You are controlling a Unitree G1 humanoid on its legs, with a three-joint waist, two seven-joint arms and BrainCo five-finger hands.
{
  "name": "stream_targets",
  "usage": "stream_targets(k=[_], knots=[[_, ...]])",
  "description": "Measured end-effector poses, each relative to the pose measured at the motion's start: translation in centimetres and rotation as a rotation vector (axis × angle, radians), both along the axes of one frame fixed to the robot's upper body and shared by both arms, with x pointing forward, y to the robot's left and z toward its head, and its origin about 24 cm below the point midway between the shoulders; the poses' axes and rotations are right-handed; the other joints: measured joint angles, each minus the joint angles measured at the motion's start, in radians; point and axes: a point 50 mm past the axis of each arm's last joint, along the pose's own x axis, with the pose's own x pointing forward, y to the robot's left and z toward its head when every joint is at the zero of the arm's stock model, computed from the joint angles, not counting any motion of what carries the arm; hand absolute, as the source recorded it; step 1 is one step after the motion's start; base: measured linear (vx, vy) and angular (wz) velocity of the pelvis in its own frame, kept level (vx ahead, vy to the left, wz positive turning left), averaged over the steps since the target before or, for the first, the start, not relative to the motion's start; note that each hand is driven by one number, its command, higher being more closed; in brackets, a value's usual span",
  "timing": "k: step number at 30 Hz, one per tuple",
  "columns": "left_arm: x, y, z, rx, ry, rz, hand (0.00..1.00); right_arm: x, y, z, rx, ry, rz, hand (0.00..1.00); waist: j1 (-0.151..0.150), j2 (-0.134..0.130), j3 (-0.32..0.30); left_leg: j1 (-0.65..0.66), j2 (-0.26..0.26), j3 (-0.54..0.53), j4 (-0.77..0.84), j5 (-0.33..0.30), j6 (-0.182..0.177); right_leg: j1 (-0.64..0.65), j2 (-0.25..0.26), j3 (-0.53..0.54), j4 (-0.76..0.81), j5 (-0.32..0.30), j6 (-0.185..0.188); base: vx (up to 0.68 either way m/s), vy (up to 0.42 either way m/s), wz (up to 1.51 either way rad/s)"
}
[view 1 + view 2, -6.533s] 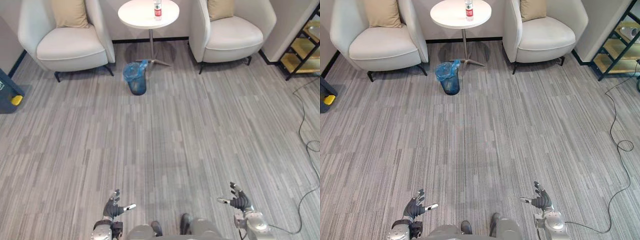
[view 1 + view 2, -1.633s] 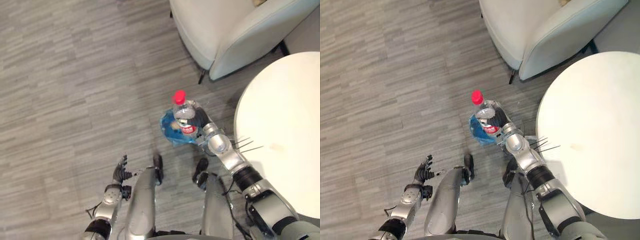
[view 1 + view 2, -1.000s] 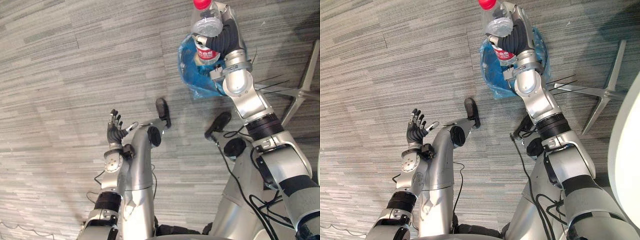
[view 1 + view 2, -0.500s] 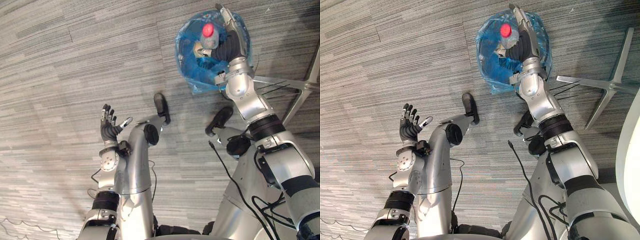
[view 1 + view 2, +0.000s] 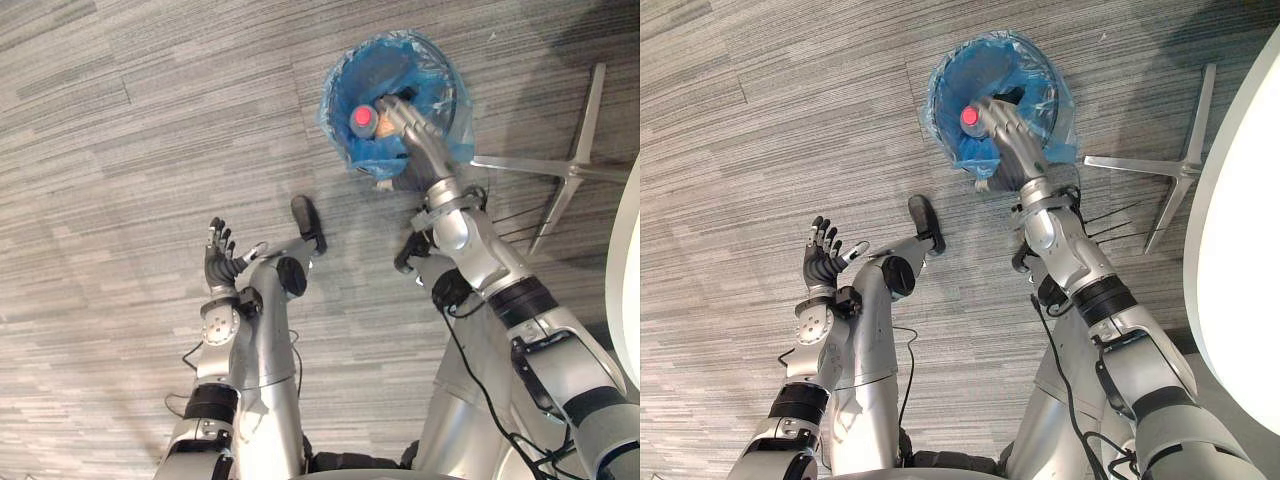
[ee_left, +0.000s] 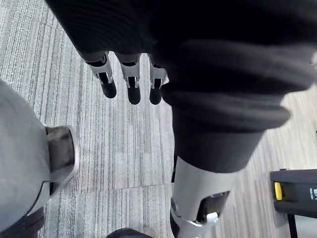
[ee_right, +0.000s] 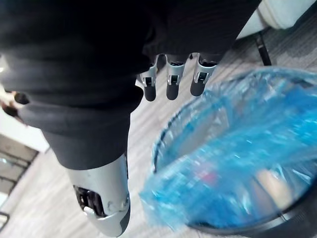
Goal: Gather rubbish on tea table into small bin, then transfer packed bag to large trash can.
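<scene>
- While the bottle (image 5: pixel 362 118) lies inside the small bin (image 7: pixel 237 228), red cap uppermost, it sits at the near-left of the opening, wrapped round by the blue bag (image 5: pixel 345 75) that lines the bin.
- Right hand (image 5: pixel 415 145): over the bin's mouth, fingers straight and apart, holding nothing. The fingertips are above the rim, clear of the bottle.
- Step in hand, as judged: dropping the rubbish into the bin, apparently at its end, since the bottle is already below the rim.
- Handling note: raise the hand straight up from the opening, fingers kept straight, so that no tip catches the thin film and drags the liner off the rim or tips the bin.
- Next need, as judged: gather the bag's loose edge evenly before lifting it out.
- Left hand (image 5: pixel 220 265): raised at the near left, fingers spread, empty, well apart from the bin.
- Tea table (image 5: pixel 1240 230): white top at the right edge; its silver star foot (image 5: pixel 575 165) just right of the bin.
- Floor (image 5: pixel 150 150): grey striped carpet.
</scene>
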Motion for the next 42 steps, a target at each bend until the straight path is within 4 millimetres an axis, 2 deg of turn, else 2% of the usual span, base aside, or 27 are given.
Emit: stream_targets(k=[1,2,5,12,17,22,26,27,30,31,33,36,38,41,42], knots=[[0.0,0.0,0.0,0.000,0.000,0.000,0.00,0.3,0.0,-0.5,-0.034,0.021,-0.016,0.00,0.000,0.000,0.000,0.000,0.000,0.000,-0.002,0.000,0.000,-0.001,0.000,0.000,0.000,-0.001,-0.001,-0.05,0.017,0.02],[0.0,0.0,0.0,0.000,0.000,0.000,0.00,0.4,0.0,-0.7,-0.042,0.031,-0.026,1.00,0.001,0.000,0.000,0.000,-0.001,0.000,-0.002,0.000,0.000,-0.001,0.000,0.000,0.000,-0.001,-0.001,-0.07,0.023,0.02],[0.0,0.1,0.1,-0.008,-0.008,0.003,0.00,1.4,-0.5,-0.9,-0.069,0.068,-0.083,1.00,0.001,0.000,0.000,-0.013,-0.001,0.000,-0.004,0.000,0.000,-0.015,0.000,0.001,0.001,-0.002,-0.002,-0.07,0.027,0.01],[0.7,0.1,1.1,-0.027,-0.052,0.012,0.00,2.4,-0.7,1.0,-0.087,0.056,-0.121,1.00,0.022,0.000,0.000,-0.051,0.000,-0.011,0.013,0.005,0.002,-0.057,-0.005,0.006,0.039,-0.010,-0.013,-0.08,0.026,0.04],[0.7,0.2,1.1,-0.026,-0.049,0.014,0.00,1.2,0.8,2.6,0.017,-0.014,-0.031,1.00,0.020,0.000,0.000,-0.045,0.004,-0.017,0.018,0.005,0.001,-0.047,0.003,0.005,0.037,-0.012,-0.010,-0.09,0.028,-0.03],[0.6,-0.4,0.0,-0.030,0.015,-0.002,0.00,-0.3,1.3,2.8,0.211,-0.021,0.036,1.00,0.017,-0.003,-0.001,0.019,0.014,-0.017,0.013,0.005,0.000,0.024,0.018,0.000,0.015,-0.010,-0.013,-0.10,0.033,-0.08],[0.2,-1.2,-0.9,0.025,0.074,-0.049,0.00,-2.1,1.5,1.8,0.473,0.036,0.098,1.00,-0.004,-0.019,-0.002,0.177,0.005,-0.015,-0.059,0.012,-0.010,0.189,0.031,-0.025,-0.057,-0.006,-0.009,-0.09,0.004,-0.01],[0.0,-1.3,-1.3,0.048,0.089,-0.063,0.00,-2.8,1.4,0.9,0.553,0.065,0.110,1.00,-0.006,-0.043,-0.002,0.251,0.000,-0.003,-0.098,0.017,-0.016,0.253,0.037,-0.026,-0.090,0.000,-0.011,-0.07,-0.033,-0.02],[-1.3,-1.6,-2.9,0.075,0.155,-0.095,0.00,-4.7,1.8,-1.4,0.699,0.138,0.146,1.00,-0.007,-0.074,-0.018,0.431,-0.005,0.008,-0.208,0.035,-0.028,0.436,0.069,-0.053,-0.208,0.021,-0.004,-0.02,-0.080,-0.09],[-2.0,-1.5,-3.8,0.078,0.186,-0.094,0.00,-5.5,2.1,-2.2,0.756,0.172,0.168,1.00,-0.009,-0.098,-0.032,0.512,-0.020,0.020,-0.274,0.050,-0.034,0.504,0.077,-0.055,-0.259,0.035,0.004,0.05,-0.108,-0.04],[-3.0,-1.4,-5.0,0.098,0.239,-0.106,0.00,-6.4,2.5,-3.1,0.825,0.212,0.204,1.00,-0.010,-0.117,-0.044,0.641,-0.041,0.026,-0.382,0.084,-0.047,0.621,0.098,-0.062,-0.353,0.061,0.008,0.12,-0.112,0.00],[-4.6,-1.1,-6.9,0.141,0.323,-0.143,0.00,-7.4,3.1,-4.2,0.871,0.275,0.251,1.00,-0.015,-0.126,-0.060,0.820,-0.076,0.033,-0.551,0.137,-0.061,0.783,0.133,-0.072,-0.501,0.111,0.018,0.17,-0.055,-0.04],[-5.8,-0.8,-8.0,0.155,0.374,-0.150,0.00,-7.8,3.0,-5.2,0.885,0.320,0.256,1.00,-0.015,-0.125,-0.107,0.880,-0.089,0.043,-0.630,0.170,-0.051,0.833,0.150,-0.073,-0.572,0.144,0.014,0.20,0.001,-0.11],[-7.5,-0.9,-9.2,0.171,0.429,-0.166,0.00,-8.7,3.1,-6.8,0.885,0.396,0.259,1.00,-0.016,-0.130,-0.163,1.020,-0.107,0.074,-0.739,0.192,-0.053,0.954,0.186,-0.056,-0.692,0.187,0.029,0.19,0.044,-0.30],[-8.3,-1.0,-9.7,0.183,0.454,-0.180,0.00,-9.3,3.5,-7.6,0.873,0.435,0.272,1.00,-0.017,-0.131,-0.206,1.065,-0.113,0.094,-0.779,0.195,-0.054,0.988,0.198,-0.040,-0.737,0.203,0.036,0.17,0.053,-0.48]])
